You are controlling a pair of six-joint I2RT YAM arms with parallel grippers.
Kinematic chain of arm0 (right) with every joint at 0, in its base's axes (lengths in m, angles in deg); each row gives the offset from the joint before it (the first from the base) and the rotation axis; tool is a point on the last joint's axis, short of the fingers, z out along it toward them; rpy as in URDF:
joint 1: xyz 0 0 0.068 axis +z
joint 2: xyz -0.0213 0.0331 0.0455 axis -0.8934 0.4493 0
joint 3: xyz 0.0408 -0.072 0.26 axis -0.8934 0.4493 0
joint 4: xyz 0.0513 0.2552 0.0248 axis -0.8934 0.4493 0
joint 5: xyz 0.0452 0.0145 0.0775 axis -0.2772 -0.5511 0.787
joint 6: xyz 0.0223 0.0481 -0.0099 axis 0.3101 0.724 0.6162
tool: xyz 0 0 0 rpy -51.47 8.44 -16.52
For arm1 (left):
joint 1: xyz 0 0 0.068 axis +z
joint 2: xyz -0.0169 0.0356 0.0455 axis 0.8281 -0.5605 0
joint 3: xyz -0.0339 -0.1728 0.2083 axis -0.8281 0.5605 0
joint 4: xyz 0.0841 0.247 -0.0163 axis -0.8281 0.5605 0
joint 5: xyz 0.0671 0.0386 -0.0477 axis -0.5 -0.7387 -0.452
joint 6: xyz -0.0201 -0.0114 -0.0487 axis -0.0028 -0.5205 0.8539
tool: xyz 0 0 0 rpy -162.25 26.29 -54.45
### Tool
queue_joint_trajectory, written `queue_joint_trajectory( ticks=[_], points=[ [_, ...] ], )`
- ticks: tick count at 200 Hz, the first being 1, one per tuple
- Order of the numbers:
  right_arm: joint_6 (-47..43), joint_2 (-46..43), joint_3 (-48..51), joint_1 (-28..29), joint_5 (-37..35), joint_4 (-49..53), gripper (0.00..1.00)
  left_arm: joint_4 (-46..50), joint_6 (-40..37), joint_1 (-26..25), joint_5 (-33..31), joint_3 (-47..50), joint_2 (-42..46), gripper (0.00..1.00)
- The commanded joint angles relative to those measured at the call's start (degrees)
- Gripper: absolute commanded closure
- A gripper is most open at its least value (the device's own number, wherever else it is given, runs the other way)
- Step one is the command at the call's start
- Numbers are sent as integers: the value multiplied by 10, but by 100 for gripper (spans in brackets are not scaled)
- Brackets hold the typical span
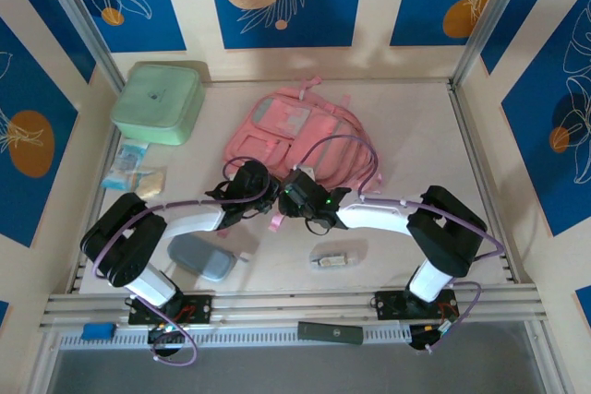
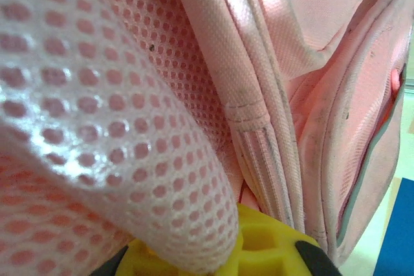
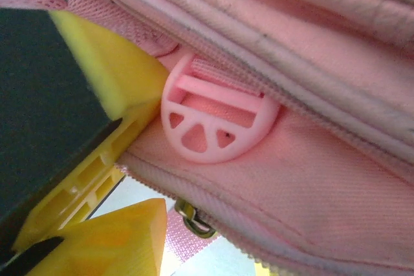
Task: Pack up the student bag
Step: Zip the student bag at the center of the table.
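Cream walls (image 1: 189, 6) bearing blue floral panels (image 1: 314, 6) surround a pale tabletop (image 1: 416, 136); aluminium rails (image 1: 277, 306) cross the frame's bottom.

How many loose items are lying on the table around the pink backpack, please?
4: a mint-green box far left, a packet pile just nearer, a grey-blue pouch by the left arm, a small clear item near centre. The backpack may hide more.

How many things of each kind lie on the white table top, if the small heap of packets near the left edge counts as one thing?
Pink backpack: 1
Mint-green box: 1
Grey-blue pouch: 1
Heap of packets: 1
Small pale item, too small to identify: 1
Total: 5
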State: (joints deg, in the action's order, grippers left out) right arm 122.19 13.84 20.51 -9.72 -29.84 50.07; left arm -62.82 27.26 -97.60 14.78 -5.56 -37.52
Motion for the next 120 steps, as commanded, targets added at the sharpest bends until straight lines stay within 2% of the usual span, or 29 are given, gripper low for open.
queue_joint_trajectory(
  ticks=[1,79,120],
  points=[
    [-41,8,-26,5,-63,-51,59,-76,8,-27,57,-13,33,100],
    [-158,-19,-27,9,-36,-82,72,-41,-18,-33,29,-24,70,100],
    [-186,-36,-32,8,-28,-58,85,-27,-26,-34,17,-28,75,100]
  ],
)
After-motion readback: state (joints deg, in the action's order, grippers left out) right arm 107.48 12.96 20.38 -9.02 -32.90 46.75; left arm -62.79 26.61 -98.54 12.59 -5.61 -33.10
